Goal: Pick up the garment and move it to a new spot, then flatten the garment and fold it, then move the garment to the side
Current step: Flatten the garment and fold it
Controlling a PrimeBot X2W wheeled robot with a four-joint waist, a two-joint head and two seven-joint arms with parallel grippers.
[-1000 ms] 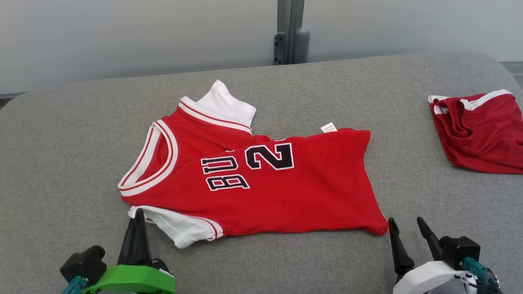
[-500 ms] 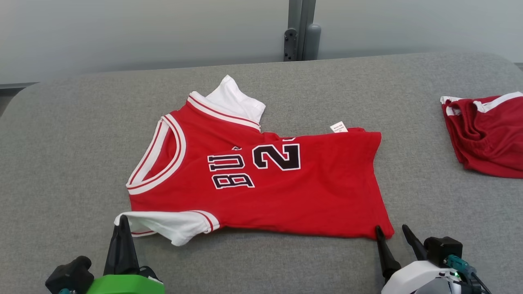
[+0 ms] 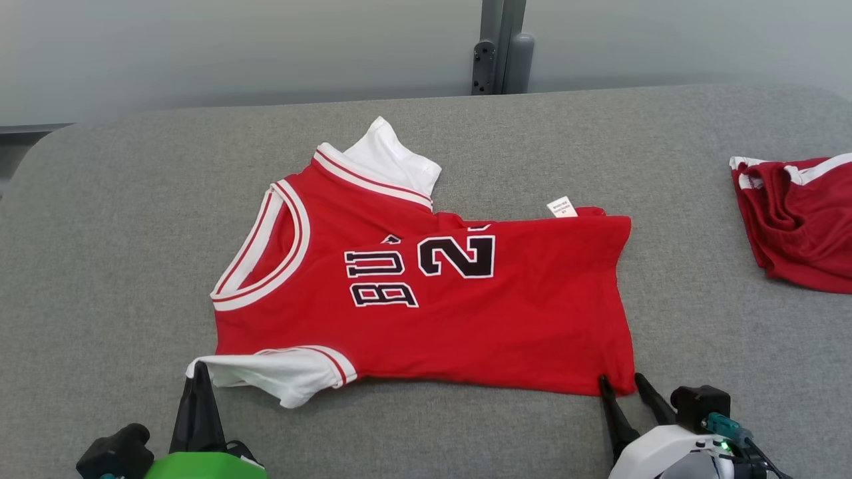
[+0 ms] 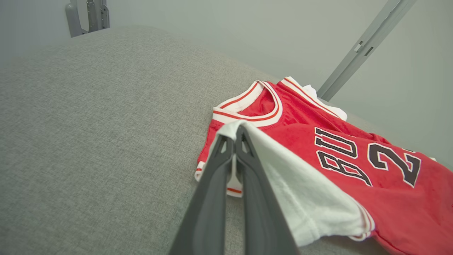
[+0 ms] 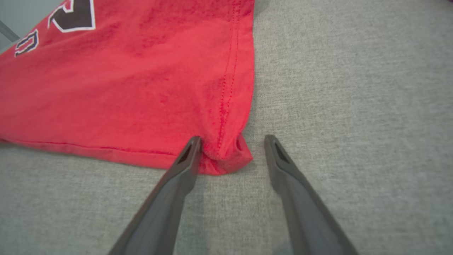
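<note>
The garment (image 3: 466, 313) is a red jersey with white sleeves and dark lettering, lying spread on the grey cushioned surface (image 3: 106, 266). My left gripper (image 3: 198, 372) is shut on the edge of the near white sleeve (image 4: 300, 191), lifting it a little; in the left wrist view the gripper (image 4: 236, 132) pinches the white cloth. My right gripper (image 3: 622, 384) stands open at the jersey's near hem corner (image 5: 226, 159). In the right wrist view the gripper (image 5: 231, 141) straddles that corner, its left finger touching the cloth.
A second red garment with white trim (image 3: 799, 219) lies crumpled at the right edge of the surface. A grey metal post (image 3: 499, 46) rises behind the far edge, before a pale wall.
The camera has shifted. My left gripper has pulled the near sleeve outward. My right gripper has moved left and down to the hem corner and its fingers have begun narrowing.
</note>
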